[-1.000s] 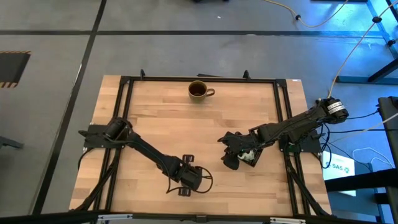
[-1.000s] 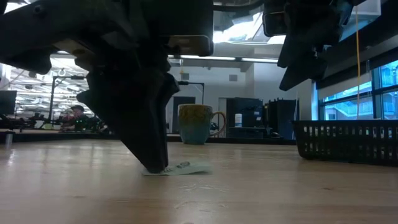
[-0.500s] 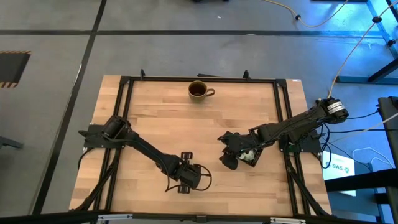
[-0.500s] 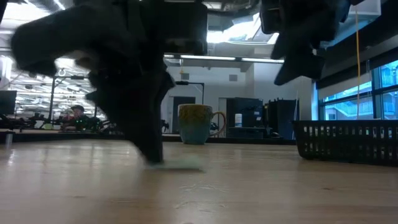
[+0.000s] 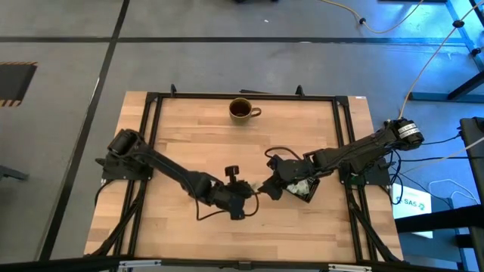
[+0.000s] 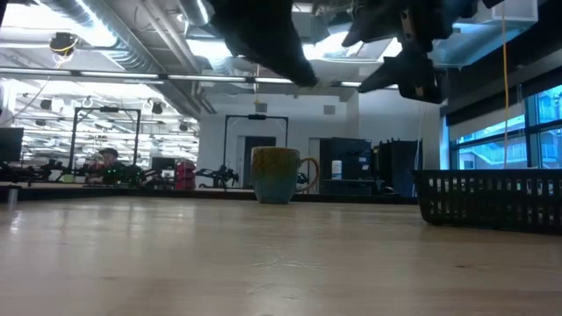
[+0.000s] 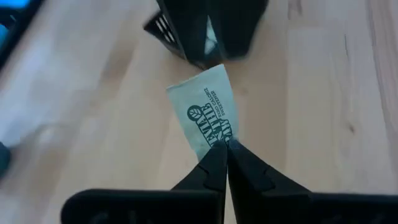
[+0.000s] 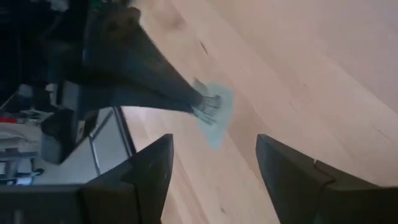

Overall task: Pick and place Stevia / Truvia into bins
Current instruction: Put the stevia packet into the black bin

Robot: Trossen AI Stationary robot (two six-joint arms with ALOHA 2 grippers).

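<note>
My left gripper (image 7: 226, 149): fingers pinched shut on one corner of a sachet, lifted clear of the wood, near the table's middle (image 5: 243, 193).
Sachet (image 7: 208, 112): pale green paper with dark print, hanging out past my fingertips; also seen from my right wrist (image 8: 213, 111).
My right gripper (image 5: 274, 183): fingers spread apart, nothing between them, just beside the sachet and facing my left gripper.
Bin (image 5: 305, 190): black tray at the table's right side, mostly under my right arm; pale sachets show inside.
In the way: my right arm lies over the bin, between my held sachet and its compartments.
Mug (image 5: 241, 109): teal-blue with a speckled yellowish-brown top, at the far edge, well apart from both grippers, handle toward the right.
Table (image 5: 189, 136): light wood planks, black frame rails along its sides.
Room: a person (image 6: 107, 162) sits far behind the table.
</note>
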